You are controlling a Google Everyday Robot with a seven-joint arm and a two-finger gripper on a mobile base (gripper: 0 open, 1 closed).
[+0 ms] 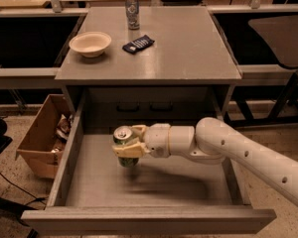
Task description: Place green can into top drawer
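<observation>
Left of the cabinet (188, 53) I saw a cardboard box (37, 143). On top sat a bowl (90, 43), a slim can (132, 11) and a dark packet (138, 43). Over the open drawer's (149, 221) left half, my gripper (126, 150) clasped the upright green can (122, 134), fingers tight against its sides.

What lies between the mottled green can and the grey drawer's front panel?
Only bare grey drawer floor, in the camera view. The gripper holds the green can inside the lower drawer.
</observation>
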